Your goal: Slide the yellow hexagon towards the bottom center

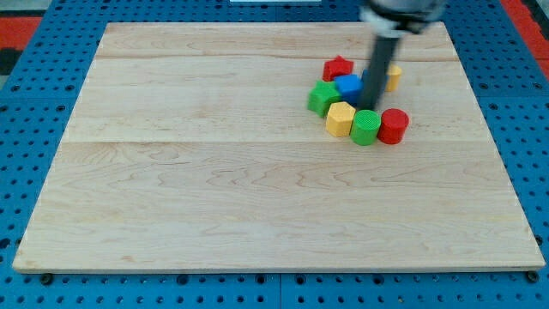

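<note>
The yellow hexagon (340, 118) lies on the wooden board (214, 189) in the upper right part of the view, in a tight cluster of blocks. My tip (370, 106) sits just to the hexagon's upper right, between the blue block (349, 87) and the green cylinder (364, 127). The rod rises from there to the view's top.
Around the hexagon are a green block (323, 97) at its upper left, a red block (338, 68) above, a red cylinder (393, 125) at the right, and a yellow block (393, 77) partly hidden behind the rod. A blue pegboard (34, 103) surrounds the board.
</note>
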You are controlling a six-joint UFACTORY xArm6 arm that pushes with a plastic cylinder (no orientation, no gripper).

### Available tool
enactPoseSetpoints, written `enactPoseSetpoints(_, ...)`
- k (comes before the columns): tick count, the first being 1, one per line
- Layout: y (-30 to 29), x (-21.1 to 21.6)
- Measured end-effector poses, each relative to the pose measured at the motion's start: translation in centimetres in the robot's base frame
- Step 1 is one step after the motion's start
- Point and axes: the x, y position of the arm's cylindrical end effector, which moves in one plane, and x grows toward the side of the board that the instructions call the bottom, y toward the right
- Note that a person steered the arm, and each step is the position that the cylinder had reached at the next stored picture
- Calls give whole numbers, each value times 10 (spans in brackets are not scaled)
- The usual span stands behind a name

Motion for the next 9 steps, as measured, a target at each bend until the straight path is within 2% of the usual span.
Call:
enactPoseSetpoints(1, -101, 1)
enactPoseSetpoints(3, -66, 10)
enactPoseSetpoints(4, -53, 42)
enactPoseSetpoints(6, 6, 61)
enactPoseSetpoints(7, -5, 83)
enactPoseSetpoints(8, -93, 84)
enactPoseSetpoints(9, -140, 97)
